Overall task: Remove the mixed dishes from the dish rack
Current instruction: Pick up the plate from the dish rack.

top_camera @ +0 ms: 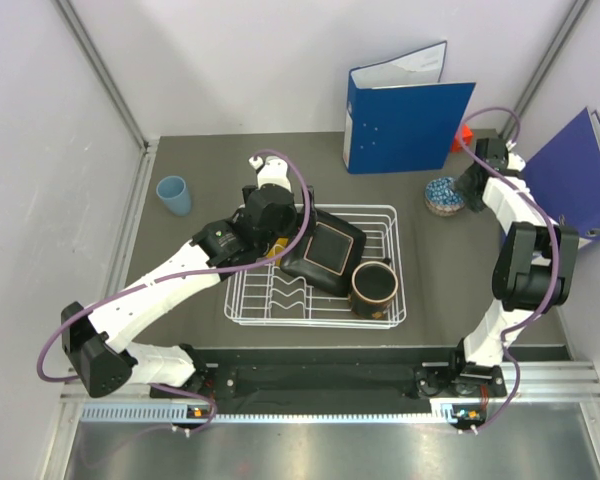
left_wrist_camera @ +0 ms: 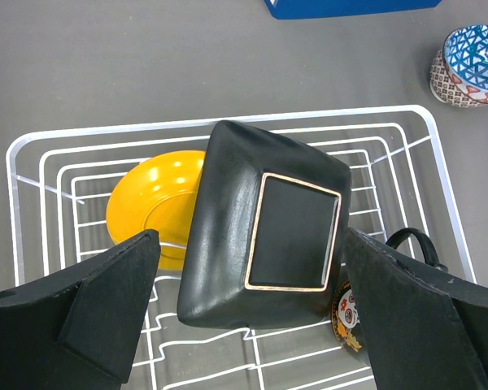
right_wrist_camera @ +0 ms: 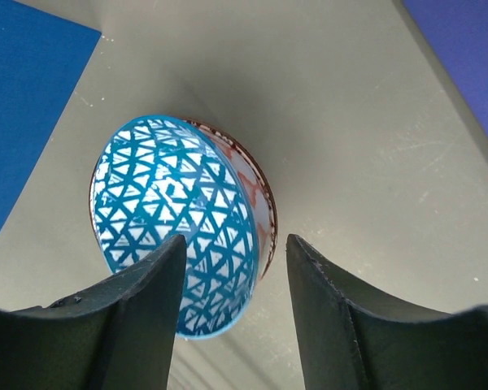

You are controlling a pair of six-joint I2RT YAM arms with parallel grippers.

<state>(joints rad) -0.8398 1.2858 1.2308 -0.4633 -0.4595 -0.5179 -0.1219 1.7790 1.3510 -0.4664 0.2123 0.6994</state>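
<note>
The left pincer (left_wrist_camera: 250,236) hangs spread wide over the rack (left_wrist_camera: 228,122), one finger on each side of the black plate (left_wrist_camera: 260,227) and gripping nothing. The plate lies tilted, underside up, across the rack's middle, its edge overlapping the yellow dish (left_wrist_camera: 159,203), which lies in the left half. The mug (top_camera: 374,287) stands mouth up in the rack's near right corner. Right of the rack, the bowl (right_wrist_camera: 171,219) stands on the grey surface (top_camera: 220,165), with the right pincer (right_wrist_camera: 236,248) parted above its rim and holding nothing; the wrist view does not settle whether a finger touches it. The blue cup (top_camera: 174,195) stands alone on the surface, well left of the rack. One blue binder (top_camera: 405,115) stands open behind the rack, a second (top_camera: 580,170) stands at the right edge, and a red block (top_camera: 466,135) sits between them.
</note>
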